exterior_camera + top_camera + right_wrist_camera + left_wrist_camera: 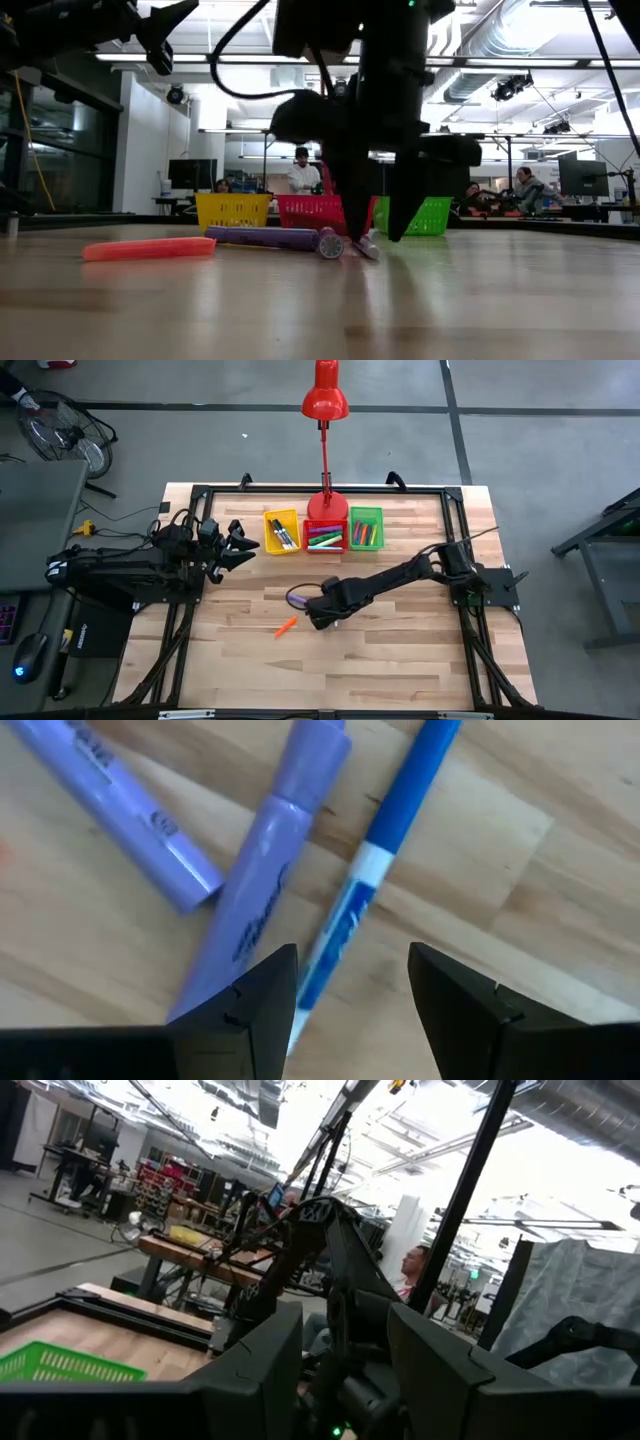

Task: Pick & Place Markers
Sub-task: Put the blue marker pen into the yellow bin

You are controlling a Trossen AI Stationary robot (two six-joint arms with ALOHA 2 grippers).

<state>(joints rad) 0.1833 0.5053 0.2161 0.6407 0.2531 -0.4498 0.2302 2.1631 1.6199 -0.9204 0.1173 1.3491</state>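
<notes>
Three markers lie together on the wooden table's middle: two purple markers (270, 860) (110, 810) and a blue-and-white marker (400, 810). My right gripper (352, 1010) points down over them, open. Its fingers stand on either side of the blue marker's near part, close to the tabletop (375, 235). No touch shows. An orange marker (286, 626) lies alone nearer the front edge. My left gripper (240, 545) hangs raised at the table's left, open and empty.
Yellow (282, 532), red (324, 536) and green (366, 528) bins stand in a row at the table's far side, with markers inside. A red desk lamp (325, 400) rises behind the red bin. People sit in the room beyond the table.
</notes>
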